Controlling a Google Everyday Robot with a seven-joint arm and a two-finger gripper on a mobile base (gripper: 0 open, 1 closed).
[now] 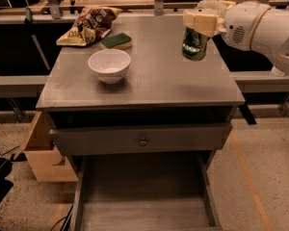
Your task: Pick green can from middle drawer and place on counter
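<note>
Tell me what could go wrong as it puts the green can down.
The gripper holds the green can tilted above the counter; released like that, it might tip over and roll. It hangs toward the counter's right side, so a rolling can could go over that edge.

Grey counter [159,88]: white bowl [109,65] front-left; green sponge [116,41], chip bag [88,25] rear-left; gripper [197,29] clasping green can [194,46] right-rear.

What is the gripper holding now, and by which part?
The gripper holds the green can by its upper part, over the right rear of the counter.
</note>
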